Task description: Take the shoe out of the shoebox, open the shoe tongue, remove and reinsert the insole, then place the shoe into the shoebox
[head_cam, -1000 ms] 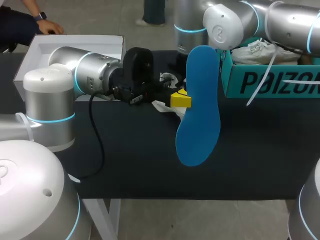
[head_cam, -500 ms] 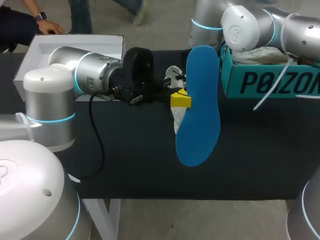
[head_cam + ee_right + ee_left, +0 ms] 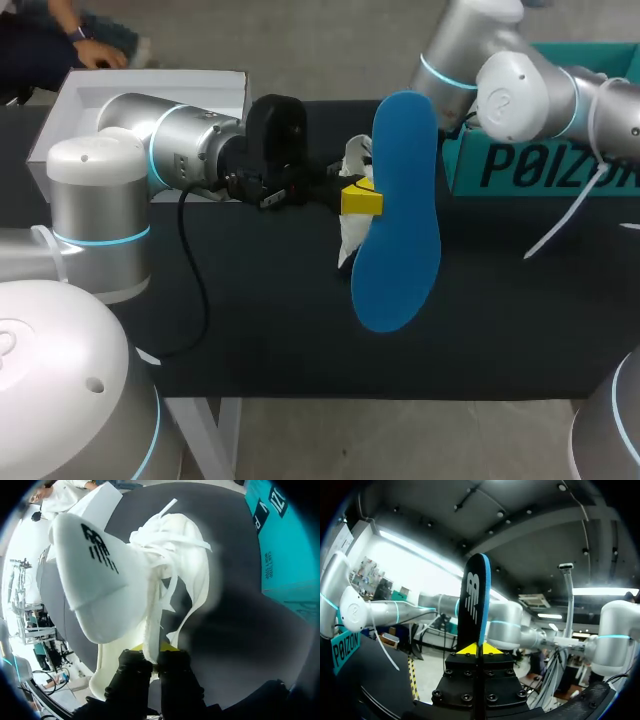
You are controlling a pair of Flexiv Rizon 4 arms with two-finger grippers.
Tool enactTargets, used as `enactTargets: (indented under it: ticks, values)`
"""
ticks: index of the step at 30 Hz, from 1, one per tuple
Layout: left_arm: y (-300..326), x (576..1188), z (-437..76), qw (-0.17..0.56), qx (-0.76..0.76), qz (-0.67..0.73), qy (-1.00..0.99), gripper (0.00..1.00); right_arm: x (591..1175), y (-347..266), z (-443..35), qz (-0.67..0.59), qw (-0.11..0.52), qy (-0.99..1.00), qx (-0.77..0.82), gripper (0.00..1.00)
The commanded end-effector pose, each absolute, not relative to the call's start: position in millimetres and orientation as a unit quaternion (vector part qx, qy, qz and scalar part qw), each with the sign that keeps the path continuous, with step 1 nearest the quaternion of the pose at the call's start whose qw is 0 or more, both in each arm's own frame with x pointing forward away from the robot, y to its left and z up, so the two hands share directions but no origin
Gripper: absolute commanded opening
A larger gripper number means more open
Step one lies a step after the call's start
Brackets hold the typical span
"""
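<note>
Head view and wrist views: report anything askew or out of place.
Nothing damaged or spilled. The white shoe hangs askew from the right gripper, tongue flopped open, laces loose. The blue insole is outside it, pinched by its edge in the left gripper.

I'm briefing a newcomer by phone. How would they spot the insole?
Over the middle of the black table, the left gripper is shut on the insole. It is a flat, foot-shaped blue sheet, unlike the white shoe beside it and the teal shoebox.
</note>
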State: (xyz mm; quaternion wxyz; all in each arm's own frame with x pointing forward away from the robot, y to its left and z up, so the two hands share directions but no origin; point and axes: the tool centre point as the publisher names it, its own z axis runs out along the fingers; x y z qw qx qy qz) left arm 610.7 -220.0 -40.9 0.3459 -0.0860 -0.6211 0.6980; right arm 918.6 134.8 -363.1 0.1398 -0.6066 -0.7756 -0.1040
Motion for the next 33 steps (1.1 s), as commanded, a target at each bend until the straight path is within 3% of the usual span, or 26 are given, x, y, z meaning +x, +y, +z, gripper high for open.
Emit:
enactTargets:
  ticks: [1, 11, 12, 13, 33]
  values:
    - [-221, 611, -41, 0.346, -0.086, 0.698, -0.621, 0.0, 924, 142, -366, -0.092, 0.143, -0.782, -0.6, 0.0]
    - [-221, 611, -41, 0.346, -0.086, 0.698, -0.621, 0.0, 926, 142, -388, -0.081, 0.153, -0.774, -0.609, 0.0]
    - [-221, 611, -41, 0.346, -0.086, 0.698, -0.621, 0.0, 926, 142, -389, -0.078, 0.16, -0.772, -0.61, 0.43]
    - [-221, 611, -41, 0.346, -0.086, 0.698, -0.621, 0.0, 925, 141, -388, -0.074, 0.163, -0.769, -0.613, 1.0]
    - [-221, 611, -41, 0.346, -0.086, 0.698, -0.621, 0.0, 913, 128, -314, -0.124, 0.151, -0.774, -0.602, 1.0]
